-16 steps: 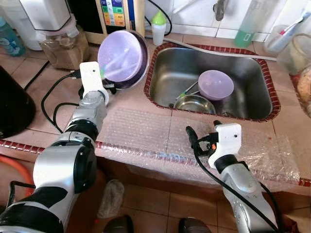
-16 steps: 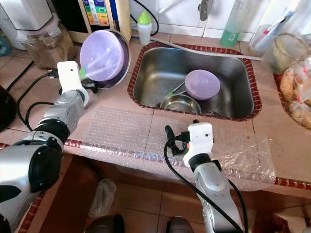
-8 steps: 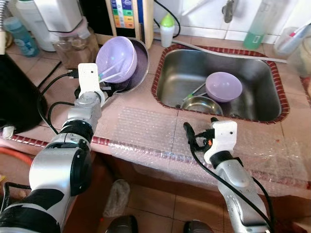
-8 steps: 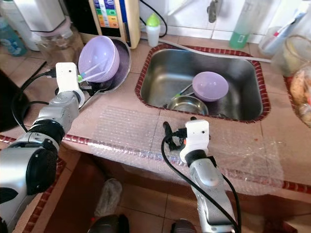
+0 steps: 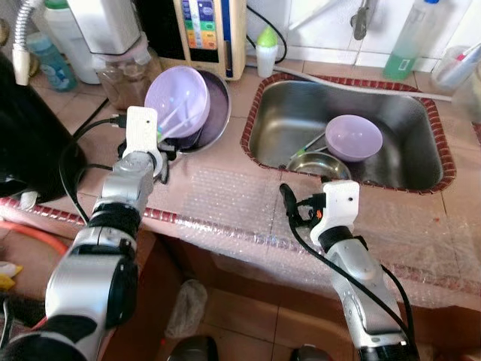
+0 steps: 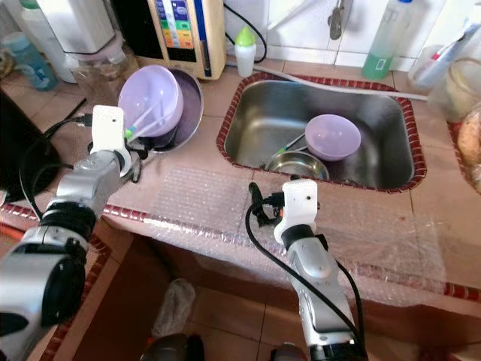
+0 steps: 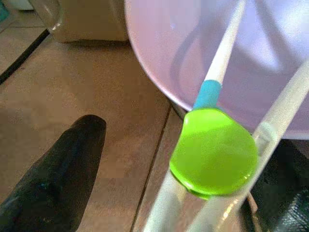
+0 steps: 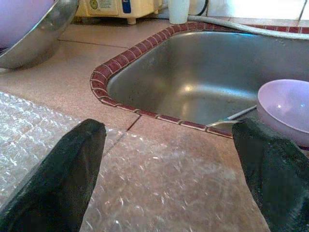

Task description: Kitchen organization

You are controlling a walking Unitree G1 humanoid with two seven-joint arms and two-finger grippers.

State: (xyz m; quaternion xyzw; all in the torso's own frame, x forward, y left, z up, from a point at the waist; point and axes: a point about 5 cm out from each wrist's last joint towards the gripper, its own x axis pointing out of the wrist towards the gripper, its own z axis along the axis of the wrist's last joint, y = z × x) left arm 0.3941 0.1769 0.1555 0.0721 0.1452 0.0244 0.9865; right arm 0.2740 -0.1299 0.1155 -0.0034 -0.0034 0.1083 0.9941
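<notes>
A lilac bowl (image 5: 176,101) holding a green-tipped spoon and clear-handled utensils rests in a metal pan (image 5: 218,116) on the counter left of the sink (image 5: 289,120). My left gripper (image 5: 160,145) stands open at the pan's near rim. The green spoon end (image 7: 215,152) lies between its fingers (image 7: 53,179) without being clamped. In the sink, a second lilac bowl (image 5: 353,137) sits beside a small steel bowl (image 5: 319,164) and a green-handled utensil (image 5: 310,143). My right gripper (image 5: 293,210) hovers open over the bubble wrap (image 5: 225,199), just before the sink's front edge.
Along the back wall stand a microwave oven (image 5: 209,30), a small green-capped bottle (image 5: 265,49), a green detergent bottle (image 5: 406,45) and a jar (image 5: 124,71). A large black object (image 5: 22,135) and cables (image 5: 79,162) crowd the left counter. The counter's front edge runs below the bubble wrap.
The whole view has shifted as the camera moved. The lilac bowl lay lower in the pan a second ago and now looks tipped up. Both grippers have shifted a little.
</notes>
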